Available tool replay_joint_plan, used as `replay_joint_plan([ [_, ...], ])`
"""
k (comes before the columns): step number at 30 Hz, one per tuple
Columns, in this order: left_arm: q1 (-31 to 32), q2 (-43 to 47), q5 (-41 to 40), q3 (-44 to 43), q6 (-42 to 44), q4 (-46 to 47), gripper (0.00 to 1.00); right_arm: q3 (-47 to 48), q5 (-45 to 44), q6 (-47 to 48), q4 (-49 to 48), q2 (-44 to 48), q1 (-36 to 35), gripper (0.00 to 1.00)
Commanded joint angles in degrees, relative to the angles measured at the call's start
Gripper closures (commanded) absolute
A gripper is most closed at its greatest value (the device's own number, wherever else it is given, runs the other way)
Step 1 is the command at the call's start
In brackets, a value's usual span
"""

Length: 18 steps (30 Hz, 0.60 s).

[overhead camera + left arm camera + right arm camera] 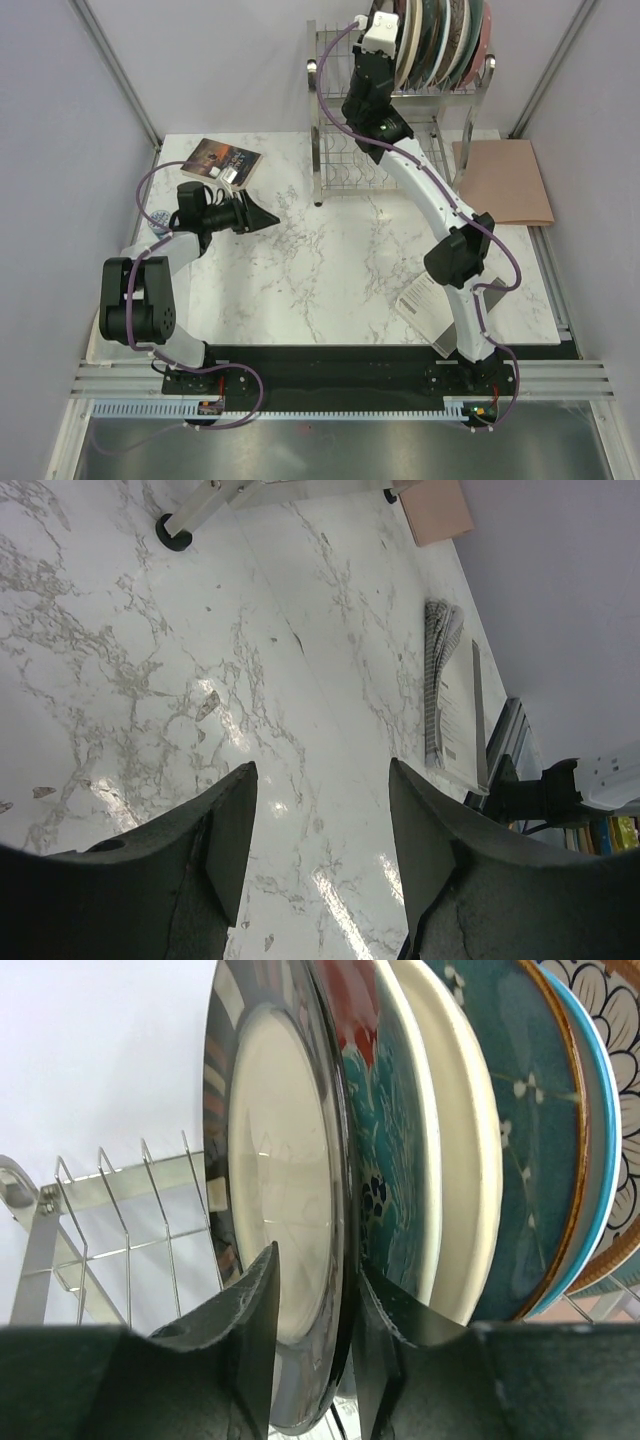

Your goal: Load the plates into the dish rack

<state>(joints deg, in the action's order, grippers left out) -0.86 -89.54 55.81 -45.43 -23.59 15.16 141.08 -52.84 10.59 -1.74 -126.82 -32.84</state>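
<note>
Our right gripper [315, 1265] is opening around the rim of the leftmost plate [285, 1160]. It's standing among the other plates [445, 40] up in the dish rack [350, 170] at 12 o'clock. Left gripper [322, 780] at 9 o'clock is partly open, holding nothing.

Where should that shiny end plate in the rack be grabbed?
By its thin rim, edge-on from the near side, a finger on each face, as the right gripper straddles the end plate. It stands upright; its outer face is free, but the red-and-teal plate leaves little gap.
</note>
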Motion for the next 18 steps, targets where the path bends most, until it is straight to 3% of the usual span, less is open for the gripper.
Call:
replay_joint_plan([
  [1,0.25,-0.02,1.14,-2.29,-1.19,1.98,0.38,-2.99,0.90,2.42,-4.77,5.79,-1.08,0.61],
  [6,0.16,1.29,1.14,-2.91,-2.07,1.63,0.37,-10.10,-2.09,3.56,-1.79,12.98,-3.10,0.60],
  [10,0.25,4.01,0.62,-4.13,0.03,-2.22,0.32,-20.20,-1.92,3.82,0.94,22.13,-4.69,0.48],
  [11,0.16,4.45,0.44,-4.58,1.61,-3.37,0.01,-22.05,-1.66,3.74,3.12,23.97,-4.69,0.46],
  [12,0.25,4.72,0.35,-5.10,2.32,-5.12,0.00,-24.94,-1.48,3.48,5.06,27.39,-4.78,0.44],
  [15,0.25,6.83,0.00,-7.04,4.52,-10.22,0.00,-32.14,-0.26,-1.00,15.16,34.76,-4.78,0.24],
  [16,0.25,7.61,-0.09,-7.74,4.78,-10.93,0.00,-35.40,1.84,-2.66,17.62,37.33,-4.78,0.02],
  [18,0.25,10.25,-0.70,-8.79,6.10,-13.30,0.00,-48.35,7.65,-5.57,19.84,45.82,-4.78,0.02],
])
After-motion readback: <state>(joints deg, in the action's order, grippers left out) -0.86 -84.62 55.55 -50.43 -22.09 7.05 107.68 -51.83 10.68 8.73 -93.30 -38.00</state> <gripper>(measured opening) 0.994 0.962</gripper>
